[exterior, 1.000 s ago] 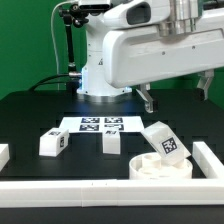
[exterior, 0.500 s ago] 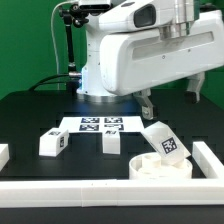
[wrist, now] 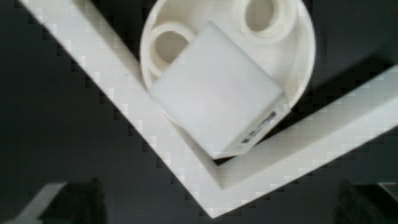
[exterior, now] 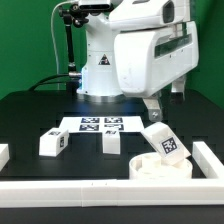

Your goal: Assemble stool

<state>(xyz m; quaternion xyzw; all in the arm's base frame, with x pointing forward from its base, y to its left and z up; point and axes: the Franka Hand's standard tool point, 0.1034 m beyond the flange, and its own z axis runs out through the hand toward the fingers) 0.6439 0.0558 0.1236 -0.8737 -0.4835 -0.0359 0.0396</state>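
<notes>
Gripper (exterior: 165, 98) is wide open and empty, hanging above the seat (exterior: 145, 168) at the exterior view's right. In the wrist view the fingers (wrist: 63, 200) are only dark blurs at the frame edges, with nothing between them. The seat sits in the corner of the border rails (exterior: 90, 190), and it looks to be touching only the left rail in the wrist view (wrist: 125, 110). The tilted leg (exterior: 165, 143) lies on top of the seat, tag facing sideways, leaning over the rim toward that corner. From the wrist camera the same leg (wrist: 214, 95) covers part of the seat (wrist: 302, 50), while two sockets on the seat are uncovered. My read is that the step in hand is clearing or grabbing that leg. Come straight down and square the jaws across its narrow faces, not corner to corner. Close slowly, because it rests on a slope and will likely slide or roll when touched. Lift well clear before translating so it doesn't drag the seat. Watch the rails: they leave little finger room on the corner side, so approach from the open side of the seat. The second leg (exterior: 53, 143) and third leg (exterior: 111, 143) stand well apart on the table (exterior: 30, 115), just in front of the marker board (exterior: 100, 124), and neither is in your path. Nothing is assembled yet, so the task is at an early stage.
</notes>
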